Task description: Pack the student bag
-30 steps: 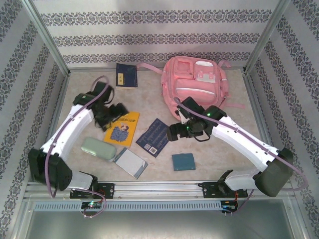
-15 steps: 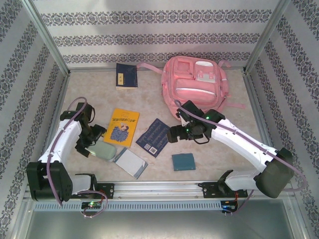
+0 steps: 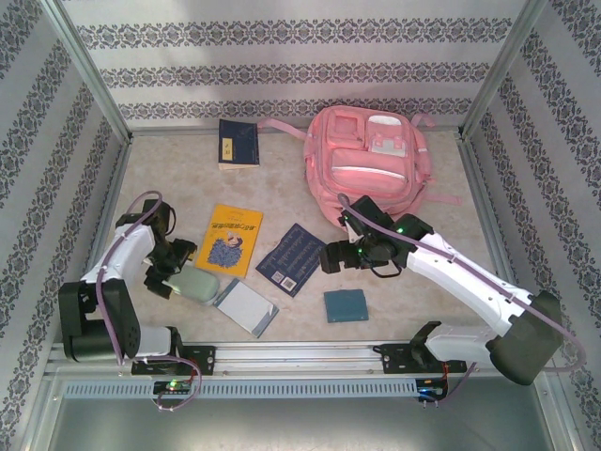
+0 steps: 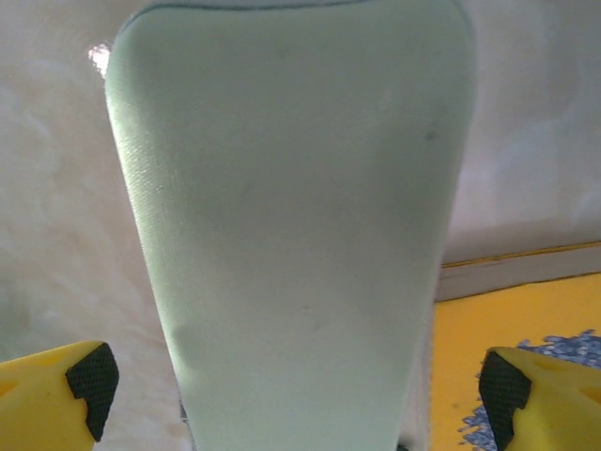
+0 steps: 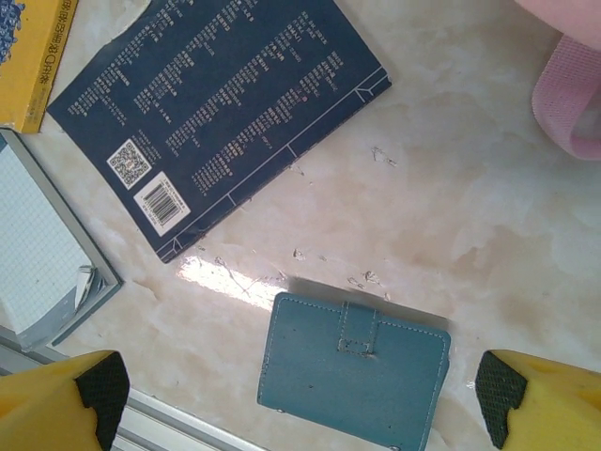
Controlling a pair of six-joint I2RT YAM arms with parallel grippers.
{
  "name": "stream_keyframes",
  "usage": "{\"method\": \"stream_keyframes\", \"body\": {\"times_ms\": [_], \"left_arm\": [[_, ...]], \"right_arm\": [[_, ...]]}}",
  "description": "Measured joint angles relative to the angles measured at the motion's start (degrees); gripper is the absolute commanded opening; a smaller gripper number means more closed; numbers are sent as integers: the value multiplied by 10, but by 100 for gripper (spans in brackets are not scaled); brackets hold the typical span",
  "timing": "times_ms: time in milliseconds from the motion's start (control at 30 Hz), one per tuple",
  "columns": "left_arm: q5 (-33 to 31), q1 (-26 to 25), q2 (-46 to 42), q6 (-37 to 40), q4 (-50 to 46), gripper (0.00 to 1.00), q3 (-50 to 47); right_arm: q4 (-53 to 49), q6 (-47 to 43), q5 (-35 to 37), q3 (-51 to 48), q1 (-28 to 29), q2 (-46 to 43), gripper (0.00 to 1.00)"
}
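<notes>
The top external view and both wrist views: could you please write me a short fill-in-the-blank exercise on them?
1. The student bag is ____ in colour.
2. The left gripper has a fingertip on either side of a pale ____ case.
3. The right gripper, its jaws ____, hovers above the teal wallet.
4. The book between that case and the dark blue book has a ____ cover.

Missing words: pink; green; open; yellow.
</notes>
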Motion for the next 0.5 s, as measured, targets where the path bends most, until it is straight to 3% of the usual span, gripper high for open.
{"method": "stream_keyframes", "body": {"times_ms": [500], "left_arm": [[12,0,92,3,16,100,-27]], "right_arm": [[1,16,-1,-17,-3,-1,95]]}}
